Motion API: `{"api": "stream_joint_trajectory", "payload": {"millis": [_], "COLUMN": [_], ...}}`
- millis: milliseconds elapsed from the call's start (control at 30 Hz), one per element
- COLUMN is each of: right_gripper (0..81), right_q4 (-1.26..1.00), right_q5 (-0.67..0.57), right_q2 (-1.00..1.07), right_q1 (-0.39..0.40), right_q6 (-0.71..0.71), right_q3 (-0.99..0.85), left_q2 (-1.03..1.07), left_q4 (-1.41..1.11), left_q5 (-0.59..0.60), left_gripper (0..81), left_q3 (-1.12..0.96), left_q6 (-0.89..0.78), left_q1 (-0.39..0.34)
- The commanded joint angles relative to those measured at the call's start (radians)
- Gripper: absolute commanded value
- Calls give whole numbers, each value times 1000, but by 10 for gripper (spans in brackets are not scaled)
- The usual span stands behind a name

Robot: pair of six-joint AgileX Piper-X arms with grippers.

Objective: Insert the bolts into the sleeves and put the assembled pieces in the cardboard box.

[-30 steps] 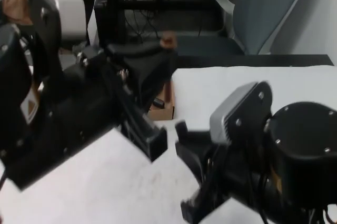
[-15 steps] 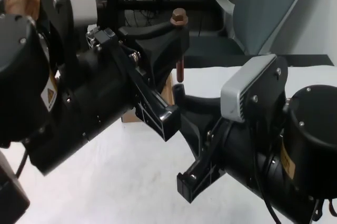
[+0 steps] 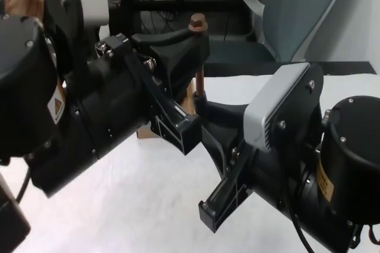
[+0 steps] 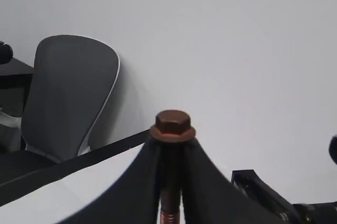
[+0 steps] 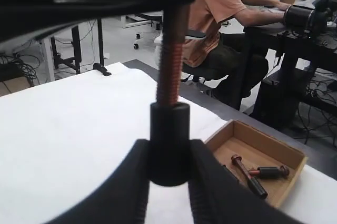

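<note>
The high camera sits close behind the arms (image 3: 89,116), facing 12 o'clock, downward. Both wrist cameras share the bolt (image 4: 172,125), very near.

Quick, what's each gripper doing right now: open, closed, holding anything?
The left gripper is shut on the bolt, just under its head.
The right gripper is shut on the sleeve.

We take this for a robotics lab in an office-like room: a white-covered bench (image 3: 119,205), a grey swivel chair (image 3: 303,15) past its far edge, loose cables (image 3: 155,9) hanging by a black desk frame (image 3: 178,5), and a plain white wall (image 4: 237,50).
</note>
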Motion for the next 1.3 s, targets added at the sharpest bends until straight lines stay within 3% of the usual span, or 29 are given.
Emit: {"api": "stream_joint_trajectory", "payload": {"millis": [0,400,567,767,833,967,1133,1267], "right_gripper": [6,6,6,6,6,6,6,6], "right_q4": [-77,-79,-238,-355,-335,-275,-216,-105], "right_q5": [1,1,1,-14,-29,-30,-14,22], "right_q2": [-15,-76,-78,-78,-78,-78,-62,-24], "right_q1": [1,1,1,1,1,1,-1,-1], "right_q6": [-22,-89,-89,-89,-89,-64,-58,-58], "right_q3": [-12,-12,-13,-13,-13,-13,-13,-13], "left_q2": [-4,-4,-4,-4,-4,-4,-17,-78], "left_q4": [41,41,41,41,41,31,32,32], "left_q5": [-6,-39,-18,38,74,86,77,77], "left_gripper": [18,18,18,15,151,700,700,700], "left_q3": [0,0,0,0,0,0,0,0], "left_q6": [-11,-16,-132,-137,-137,-137,-214,-182], "left_q1": [1,1,-2,-2,-2,-2,1,1]}}
